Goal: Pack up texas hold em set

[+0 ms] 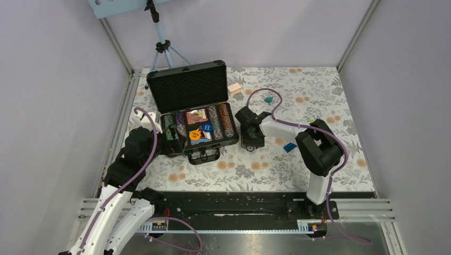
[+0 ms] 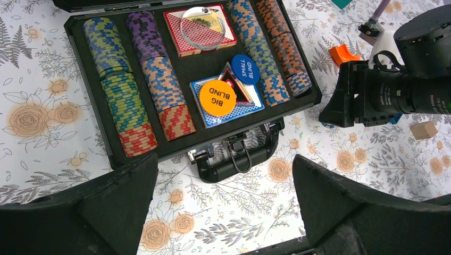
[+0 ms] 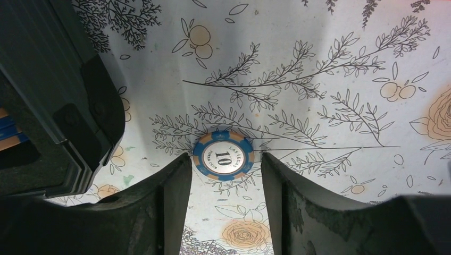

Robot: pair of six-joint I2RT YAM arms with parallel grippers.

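Note:
The black briefcase (image 1: 187, 87) lies open left of centre, its lid up and its tray (image 2: 91, 101) filled with rows of striped chips (image 2: 162, 79). Two card decks lie in the tray. An orange BIG BLIND disc (image 2: 217, 98) and a blue SMALL BLIND disc (image 2: 245, 69) rest on the near deck. A blue chip marked 10 (image 3: 223, 155) lies flat on the cloth right of the case. My right gripper (image 3: 224, 157) (image 1: 251, 139) is low over it, fingertips on either side with small gaps. My left gripper (image 2: 224, 164) (image 1: 171, 141) hangs wide open by the case handle (image 2: 239, 162), with nothing in it.
The case's front right corner (image 3: 53, 106) stands close to my right gripper's left finger. An orange curved block (image 2: 343, 53), a wooden block (image 1: 234, 88), a teal block (image 1: 269, 99) and a blue piece (image 1: 290, 147) lie on the floral cloth. A tripod (image 1: 162, 45) stands behind the case.

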